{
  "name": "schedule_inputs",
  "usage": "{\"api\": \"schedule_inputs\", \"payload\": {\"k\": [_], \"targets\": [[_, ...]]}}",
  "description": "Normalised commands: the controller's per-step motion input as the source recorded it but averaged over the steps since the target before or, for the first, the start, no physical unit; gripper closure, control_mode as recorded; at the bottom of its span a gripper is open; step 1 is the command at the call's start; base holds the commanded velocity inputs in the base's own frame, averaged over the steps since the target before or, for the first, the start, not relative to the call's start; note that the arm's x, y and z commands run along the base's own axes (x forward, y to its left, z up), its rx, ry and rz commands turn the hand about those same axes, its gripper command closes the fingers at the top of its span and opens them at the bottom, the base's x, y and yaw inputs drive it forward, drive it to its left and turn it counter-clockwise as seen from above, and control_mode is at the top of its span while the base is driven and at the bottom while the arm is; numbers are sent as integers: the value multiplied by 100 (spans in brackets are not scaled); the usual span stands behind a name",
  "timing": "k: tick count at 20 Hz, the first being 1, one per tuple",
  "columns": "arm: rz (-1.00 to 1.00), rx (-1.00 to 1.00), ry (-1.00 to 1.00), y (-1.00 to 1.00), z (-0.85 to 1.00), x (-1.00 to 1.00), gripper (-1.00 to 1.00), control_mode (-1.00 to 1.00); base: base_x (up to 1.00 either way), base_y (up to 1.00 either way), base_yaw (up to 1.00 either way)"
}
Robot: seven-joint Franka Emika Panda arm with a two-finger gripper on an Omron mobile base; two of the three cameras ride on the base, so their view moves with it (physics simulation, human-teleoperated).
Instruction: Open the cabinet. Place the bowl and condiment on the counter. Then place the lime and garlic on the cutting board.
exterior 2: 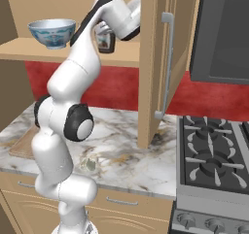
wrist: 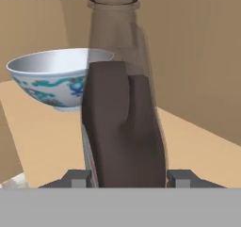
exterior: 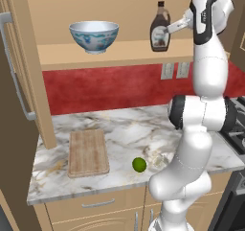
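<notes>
Cabinet (exterior: 19, 72) shelf, doors open: 1 condiment (exterior: 160, 32) bottle stands upright, long axis vertical, cap up, right of 1 bowl (exterior: 94, 36). Pincer (wrist: 127, 179) w/ fingers either side of bottle body; contact can't tell. Marble tabletop (exterior: 119, 129) below: 1 cutting board (exterior: 88, 152), 1 lime (exterior: 139, 165), 1 garlic (exterior: 157, 159) beside it.

The cabinet (exterior: 129, 50) shelf is being seen carrying the bowl (exterior: 94, 36) to the left and the condiment (exterior: 160, 29) well apart to the right, both upright. Below, the counter (exterior: 119, 124) is being occupied by the cutting board (exterior: 88, 152) lying flat, the lime (exterior: 139, 165) near its right edge, and the pale garlic (exterior: 157, 159) just beside the lime.
</notes>
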Motion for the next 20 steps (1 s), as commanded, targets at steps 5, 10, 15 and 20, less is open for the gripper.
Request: {"api": "schedule_inputs", "payload": {"k": [5,10,15,20], "targets": [[-2,-1,-7,43,-2,-62,100,-100,0,0,0],[-10,-2,-8,5,-15,-86,100,-100,0,0,0],[-18,-3,-8,0,-25,-100,100,-100,0,0,0],[-19,-1,-3,0,-18,-100,100,-100,0,0,0]]}}
